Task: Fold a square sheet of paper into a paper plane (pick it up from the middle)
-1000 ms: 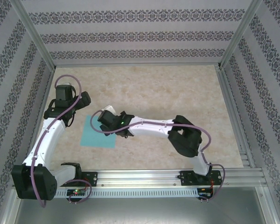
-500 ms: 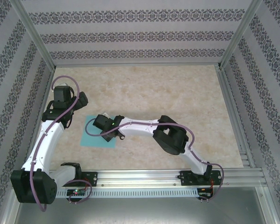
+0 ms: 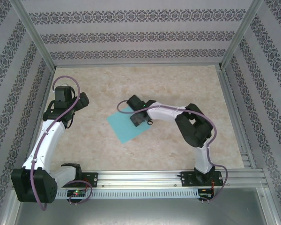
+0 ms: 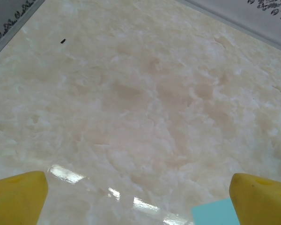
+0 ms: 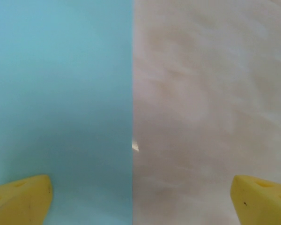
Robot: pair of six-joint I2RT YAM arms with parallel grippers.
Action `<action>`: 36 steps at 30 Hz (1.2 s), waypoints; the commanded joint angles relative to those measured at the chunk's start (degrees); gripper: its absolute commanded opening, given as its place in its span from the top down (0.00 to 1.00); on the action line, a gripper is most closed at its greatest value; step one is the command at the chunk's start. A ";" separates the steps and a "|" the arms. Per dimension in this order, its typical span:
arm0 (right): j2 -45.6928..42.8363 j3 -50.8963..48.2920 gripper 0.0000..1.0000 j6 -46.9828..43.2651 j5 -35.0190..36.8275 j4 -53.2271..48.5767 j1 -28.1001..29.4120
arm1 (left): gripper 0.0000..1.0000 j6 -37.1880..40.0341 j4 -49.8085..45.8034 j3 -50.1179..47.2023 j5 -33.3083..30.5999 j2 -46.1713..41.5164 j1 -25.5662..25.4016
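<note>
Marbled table [image 3: 178,84] bears the square sheet of paper [image 3: 124,129]; right fingers [image 5: 18,197] spread.

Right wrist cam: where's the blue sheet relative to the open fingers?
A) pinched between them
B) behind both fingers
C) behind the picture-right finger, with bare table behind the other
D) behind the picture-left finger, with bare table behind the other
D: the square sheet of paper covers the left half of the picture. Its straight edge runs down between the spread fingers of the right gripper, and bare table covers the other half.
</note>
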 commanded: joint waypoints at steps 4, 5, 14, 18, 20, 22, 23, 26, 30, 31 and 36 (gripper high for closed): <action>-5.60 -3.69 0.02 1.76 2.42 -7.01 -5.63 | 0.00 -1.27 0.03 -0.64 3.45 1.14 0.80; -6.82 -3.05 0.02 2.26 1.46 -7.35 -5.41 | 0.00 -1.35 0.19 -0.77 3.98 1.28 0.80; -4.13 3.98 0.02 9.39 -9.31 -5.54 0.66 | 0.00 -5.04 5.32 -4.05 14.65 3.75 0.34; 0.56 7.89 0.02 6.45 -10.36 -9.59 1.49 | 0.00 -4.90 5.75 -4.74 15.78 4.30 -0.76; 1.44 8.67 0.02 5.31 -10.86 -10.68 1.36 | 0.00 -4.77 5.75 -5.03 15.75 4.39 -0.96; 2.14 9.42 0.02 4.56 -11.59 -11.56 0.91 | 0.00 -4.87 5.75 -5.24 15.66 4.47 -1.09; 2.41 9.70 0.02 4.49 -11.87 -11.84 0.52 | 0.00 -4.96 5.79 -5.24 15.74 4.46 -1.13; 3.55 10.88 0.02 4.38 -12.80 -12.89 -0.65 | 0.00 -5.22 5.92 -5.15 15.99 4.85 -1.30; 5.13 12.19 0.02 3.71 -15.00 -13.85 -1.50 | 0.00 -5.31 5.77 -4.75 16.10 5.56 -1.57; 5.34 12.46 0.02 3.19 -15.56 -14.12 -1.35 | 0.00 -5.31 5.71 -4.69 16.10 5.57 -1.57; 5.79 13.22 0.02 2.05 -17.40 -13.82 -0.49 | 0.00 -5.44 5.73 -4.90 16.27 5.84 -1.71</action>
